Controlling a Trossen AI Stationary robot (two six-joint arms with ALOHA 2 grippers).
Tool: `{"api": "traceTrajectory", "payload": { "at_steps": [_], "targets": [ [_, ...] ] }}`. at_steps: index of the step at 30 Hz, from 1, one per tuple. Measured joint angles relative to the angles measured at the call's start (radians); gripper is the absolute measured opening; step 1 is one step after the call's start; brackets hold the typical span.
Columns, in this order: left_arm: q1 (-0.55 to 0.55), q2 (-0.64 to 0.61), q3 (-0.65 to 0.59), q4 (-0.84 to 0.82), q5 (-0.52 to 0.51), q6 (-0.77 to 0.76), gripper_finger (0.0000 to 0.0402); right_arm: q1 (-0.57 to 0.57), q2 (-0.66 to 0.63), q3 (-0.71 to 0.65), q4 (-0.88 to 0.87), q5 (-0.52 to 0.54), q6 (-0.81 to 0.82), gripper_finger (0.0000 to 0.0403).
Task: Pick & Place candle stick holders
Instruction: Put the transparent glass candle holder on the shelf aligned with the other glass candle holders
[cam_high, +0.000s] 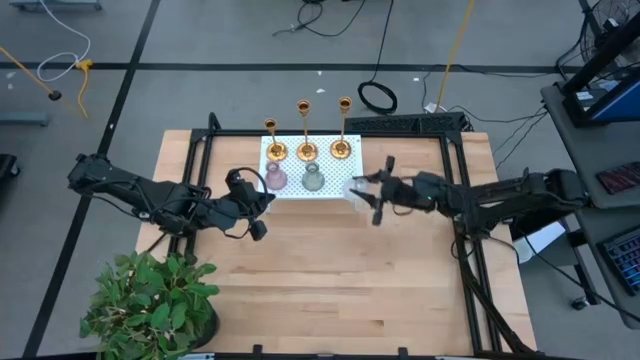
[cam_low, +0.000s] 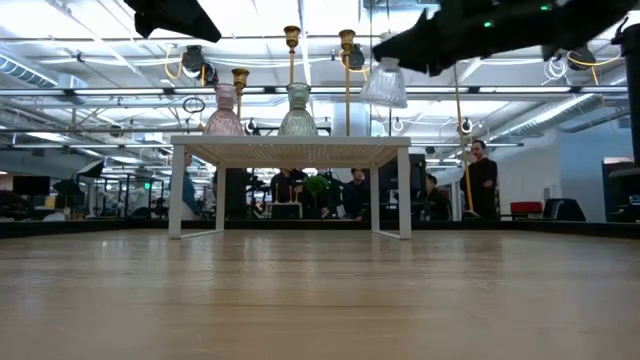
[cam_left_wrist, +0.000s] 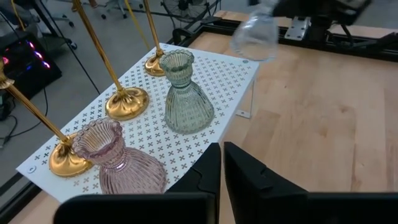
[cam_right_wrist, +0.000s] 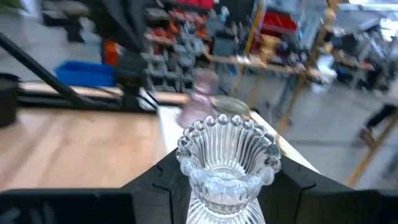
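Right arm reaches in level from the table's right side toward the white perforated stand (cam_high: 335, 172), its gripper (cam_high: 368, 193) clamped on the clear ribbed glass candle holder (cam_high: 357, 191). The holder hangs in the air, off the wooden table (cam_high: 330, 280), just beside the stand's right edge; in the low view it sits tilted, above the level of the stand's top (cam_low: 385, 84). The right wrist view shows its scalloped, fluted rim (cam_right_wrist: 228, 148) between the dark fingers.

Left arm is raised over the table's left half, its gripper (cam_high: 258, 212) just off the stand's near-left corner, fingers nearly together and holding nothing (cam_left_wrist: 222, 163).

On the stand: a pink ribbed glass holder (cam_high: 276, 178) and a greenish ribbed glass holder (cam_high: 313, 178), both vase-shaped with flared rims, upright in the near row. Behind them stand three shiny gold holders with round bases and thin stems (cam_high: 306, 150).

A leafy green potted plant (cam_high: 150, 305) occupies the table's near-left corner.
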Motion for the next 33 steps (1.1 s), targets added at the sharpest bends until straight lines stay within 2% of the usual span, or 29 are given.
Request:
{"api": "traceTrajectory", "payload": {
  "at_steps": [3, 7, 10, 16, 23, 27, 33],
  "targets": [
    [0.000, 0.000, 0.000, 0.000, 0.000, 0.002, 0.0025, -0.046, 0.028, 0.043, -0.047, -0.007, 0.017, 0.0137],
    [0.000, 0.000, 0.000, 0.000, 0.000, 0.006, 0.0011, -0.101, 0.078, 0.052, -0.006, -0.090, 0.062, 0.0134],
    [0.000, 0.000, 0.000, 0.000, 0.000, 0.016, 0.0004, -0.131, 0.125, 0.052, 0.020, -0.105, 0.079, 0.0136],
    [0.001, 0.000, 0.000, 0.011, 0.000, 0.018, 0.0024, -0.169, 0.194, 0.052, 0.072, -0.105, 0.091, 0.0136],
    [0.001, 0.000, 0.000, 0.015, 0.000, 0.025, 0.0017, -0.197, 0.227, 0.052, 0.102, -0.109, 0.106, 0.0140],
    [0.001, 0.000, 0.000, 0.015, 0.000, 0.028, 0.0004, -0.214, 0.234, 0.052, 0.100, -0.184, 0.134, 0.0142],
    [0.001, 0.000, 0.000, 0.015, 0.000, 0.028, 0.0022, -0.234, 0.234, 0.052, 0.104, -0.208, 0.144, 0.0153]
  ]
}}
